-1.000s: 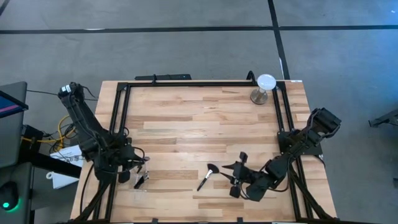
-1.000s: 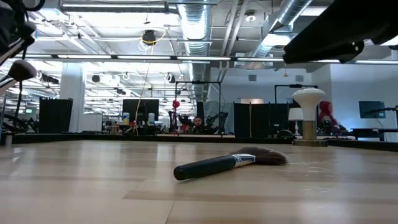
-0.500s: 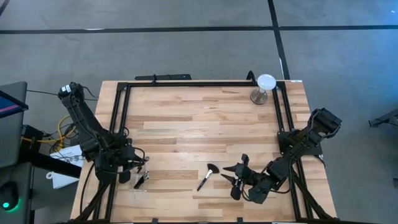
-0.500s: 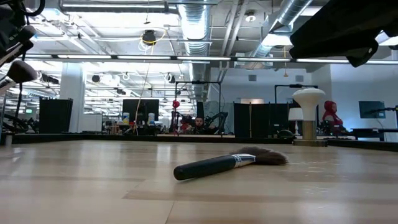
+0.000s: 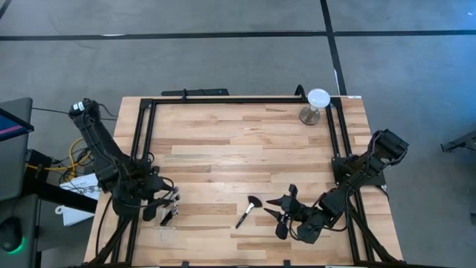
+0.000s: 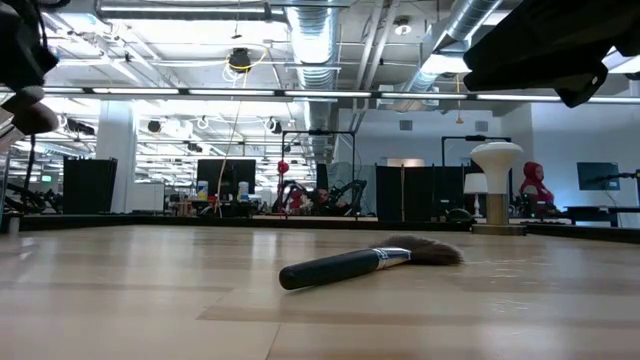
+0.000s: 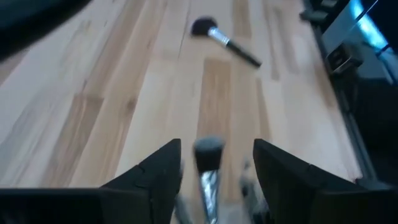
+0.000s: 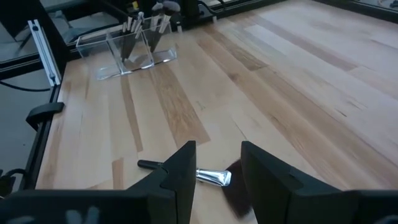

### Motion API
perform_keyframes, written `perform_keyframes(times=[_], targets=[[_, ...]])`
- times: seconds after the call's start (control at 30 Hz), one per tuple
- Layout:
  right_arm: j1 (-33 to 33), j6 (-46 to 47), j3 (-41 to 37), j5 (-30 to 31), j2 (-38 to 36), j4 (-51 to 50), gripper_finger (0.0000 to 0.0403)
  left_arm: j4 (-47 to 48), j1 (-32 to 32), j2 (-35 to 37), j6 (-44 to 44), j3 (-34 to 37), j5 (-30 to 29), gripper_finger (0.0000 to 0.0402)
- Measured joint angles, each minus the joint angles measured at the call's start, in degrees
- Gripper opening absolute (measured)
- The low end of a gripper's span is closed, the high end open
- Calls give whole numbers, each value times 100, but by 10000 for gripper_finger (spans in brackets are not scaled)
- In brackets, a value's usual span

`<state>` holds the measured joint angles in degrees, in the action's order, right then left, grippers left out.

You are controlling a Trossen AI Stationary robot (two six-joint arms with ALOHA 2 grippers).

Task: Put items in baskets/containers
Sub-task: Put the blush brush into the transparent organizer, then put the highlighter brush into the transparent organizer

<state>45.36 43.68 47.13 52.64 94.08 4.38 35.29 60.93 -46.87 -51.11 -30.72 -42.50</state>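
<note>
Standing at eight o'clock: clear tray [image 8: 127, 50] holding several brushes, left gripper [image 5: 165, 205] spread above one brush head [image 7: 209, 151]. Remaining at six o'clock: one fan brush [image 5: 248, 211] loose on table [image 5: 238, 149]; right gripper [image 5: 281, 211] spread beside it.

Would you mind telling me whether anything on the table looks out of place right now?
One makeup brush lies loose on the bare wood, bristle head pointing away from the robot, just ahead of the open right claw. The other brushes stand in the clear container under the left claw. Nothing looks spilled or damaged.
</note>
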Motion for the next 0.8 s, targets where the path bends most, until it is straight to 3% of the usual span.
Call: perform_keyframes(times=[0.17,0.37,0.53,0.8], targets=[[-13,-2,0,-2,0,-2,118,-335,-219,0,565,-260,-23,202],[-7,-8,0,-2,0,-13,118,-386,-304,-62,589,-339,403,187],[-8,-7,0,3,70,1,118,-686,-349,-469,869,-332,483,167],[-129,-17,4,-34,802,389,118,-1228,-982,-1150,1562,-330,799,152]])
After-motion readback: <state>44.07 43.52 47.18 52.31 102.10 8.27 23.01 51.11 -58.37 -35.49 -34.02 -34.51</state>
